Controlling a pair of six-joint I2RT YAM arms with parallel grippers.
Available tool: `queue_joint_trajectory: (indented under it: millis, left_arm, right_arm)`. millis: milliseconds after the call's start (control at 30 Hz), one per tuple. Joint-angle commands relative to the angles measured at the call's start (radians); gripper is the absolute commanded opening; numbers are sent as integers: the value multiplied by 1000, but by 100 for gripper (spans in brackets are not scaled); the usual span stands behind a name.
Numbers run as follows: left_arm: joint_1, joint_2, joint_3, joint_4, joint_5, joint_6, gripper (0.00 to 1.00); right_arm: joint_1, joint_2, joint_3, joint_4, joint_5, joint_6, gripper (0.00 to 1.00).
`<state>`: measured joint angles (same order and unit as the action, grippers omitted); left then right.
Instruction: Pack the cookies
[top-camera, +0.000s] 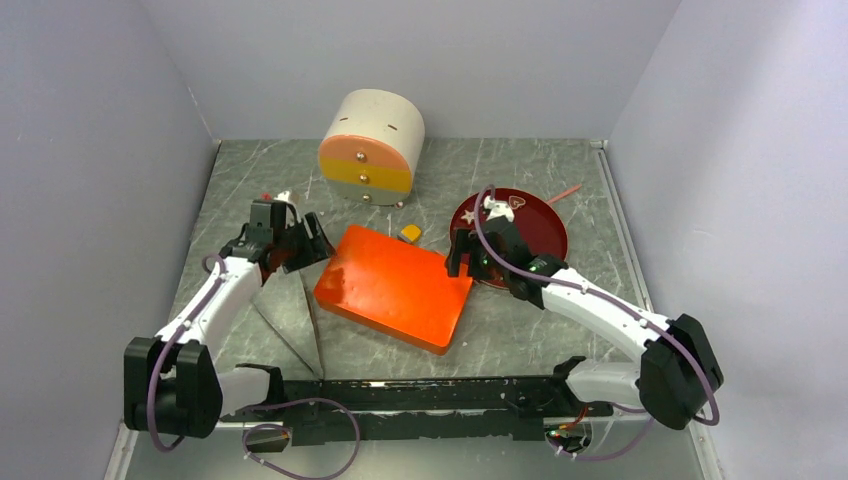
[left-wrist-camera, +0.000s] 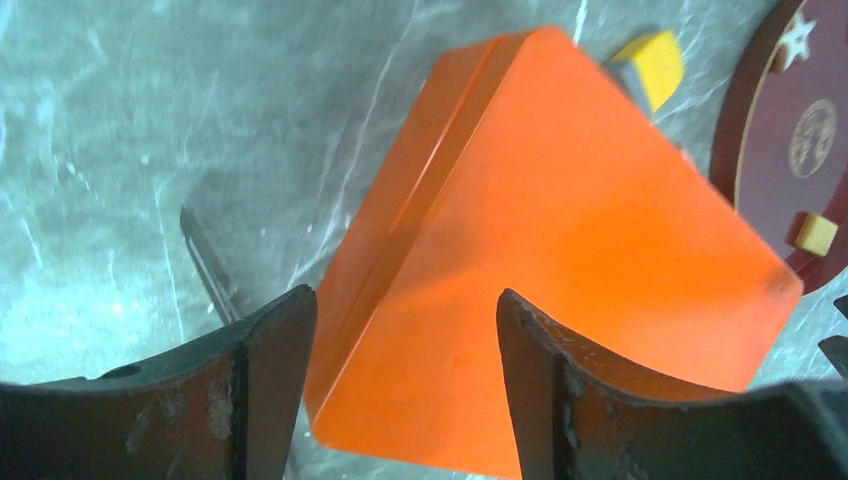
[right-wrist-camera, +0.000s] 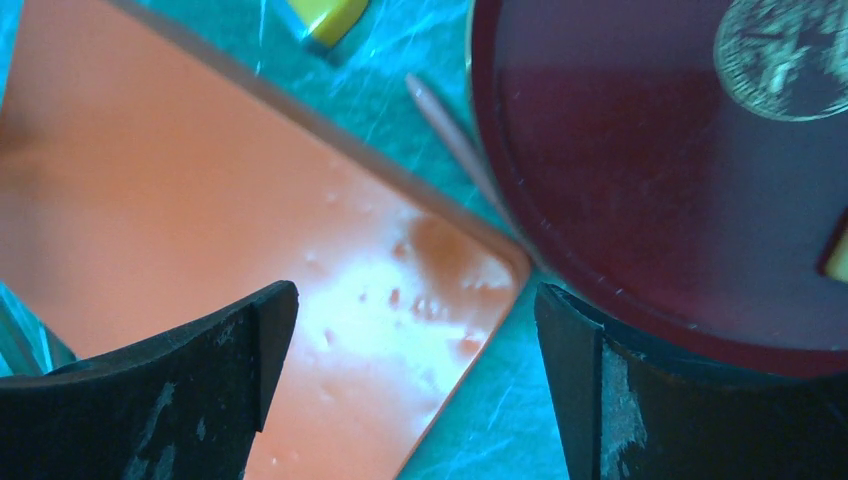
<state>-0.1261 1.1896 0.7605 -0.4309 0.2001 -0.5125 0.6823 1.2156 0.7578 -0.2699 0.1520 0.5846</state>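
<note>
A flat orange box (top-camera: 395, 287) lies closed in the middle of the table. A dark red plate (top-camera: 540, 222) to its right holds cookies: a white star (top-camera: 468, 215), a heart (top-camera: 516, 202), and a brown patterned disc (right-wrist-camera: 785, 55) seen only in the wrist views. A yellow rectangle cookie (top-camera: 409, 234) lies on the table behind the box. My left gripper (top-camera: 305, 245) is open at the box's left corner (left-wrist-camera: 403, 300). My right gripper (top-camera: 462, 262) is open over the box's right corner, beside the plate (right-wrist-camera: 415, 295). Both are empty.
A white round drawer unit (top-camera: 370, 145) with orange and yellow fronts stands at the back. A thin pink stick (top-camera: 565, 193) lies by the plate's far right edge. Grey walls close in the table on three sides.
</note>
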Motion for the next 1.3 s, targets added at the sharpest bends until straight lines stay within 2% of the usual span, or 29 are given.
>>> queue_joint_trajectory:
  millis: [0,200,367,467,733,967,1133,1267]
  left_arm:
    - [-19,62,89,43,-18,38,67]
    - [-82,217,193,85,-68,58,53]
    - [-119,291,237,68,-135,73,46]
    - [-128,315,215,74,-140,73,43]
    - [-132,355,142,93,-134,60,41]
    - [-143,371,129,84,-157,68,40]
    - [-144,355,94,72,-184,69,39]
    - [-144,352,103,59,-199,81,39]
  right_arm:
    - [-71,-14,37,40,15,-55,93]
    - [-143,27,27,56,3,-84,86]
    - [-156,55,16,51,-23,-91,62]
    - [-158,53,-22,58,-43,-77,58]
    - [-158,86,-113,50,-82,-47,39]
    - [-157,151,-116,14,-105,-31,30]
    - [-158,111,-108,28,-147,-35,29]
    - [-157,56,-40,13,-147,-65,31]
